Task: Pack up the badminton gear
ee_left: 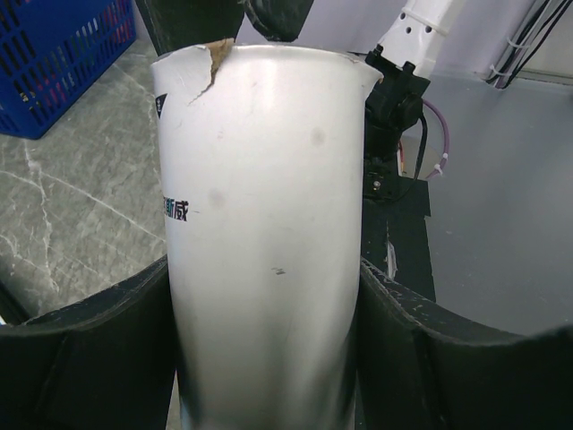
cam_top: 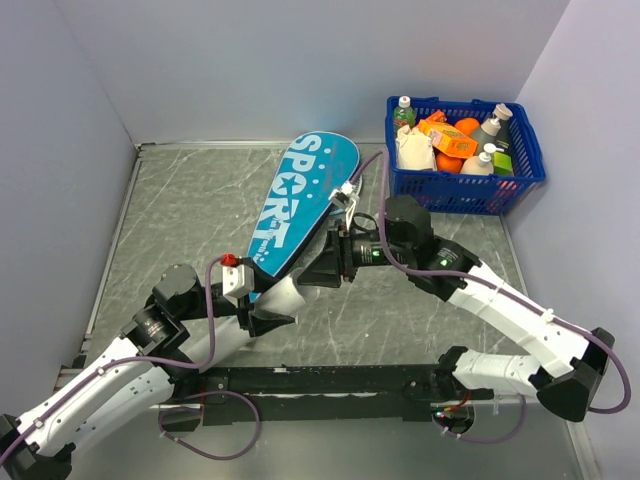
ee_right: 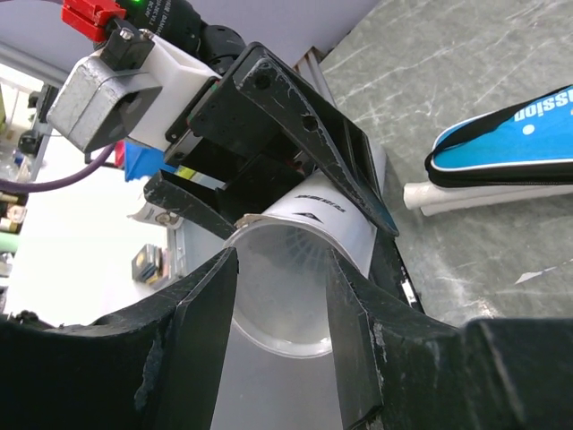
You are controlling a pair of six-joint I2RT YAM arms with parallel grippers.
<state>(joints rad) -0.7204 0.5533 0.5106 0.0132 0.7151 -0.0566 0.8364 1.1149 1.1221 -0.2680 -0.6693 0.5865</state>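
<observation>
The long white tube (cam_top: 283,296) lies slanted above the table's near middle, with my left gripper (cam_top: 268,318) shut round its body. In the left wrist view the tube (ee_left: 264,206) fills the gap between both fingers (ee_left: 81,358), and its far rim is chipped. My right gripper (cam_top: 318,272) hovers at the tube's open mouth, open. In the right wrist view its fingers (ee_right: 201,313) frame the mouth, and a shuttlecock's feathers (ee_right: 304,255) show deep inside the tube (ee_right: 345,224). The blue SPORT bag (cam_top: 300,200) lies flat behind, with white racket handles (ee_right: 466,193) lying under it along its edge.
A blue mesh basket (cam_top: 465,192) of bottles and packets stands at the back right, also visible in the left wrist view (ee_left: 54,63). Grey walls enclose the table on three sides. The arms' black base rail (cam_top: 330,380) runs along the near edge.
</observation>
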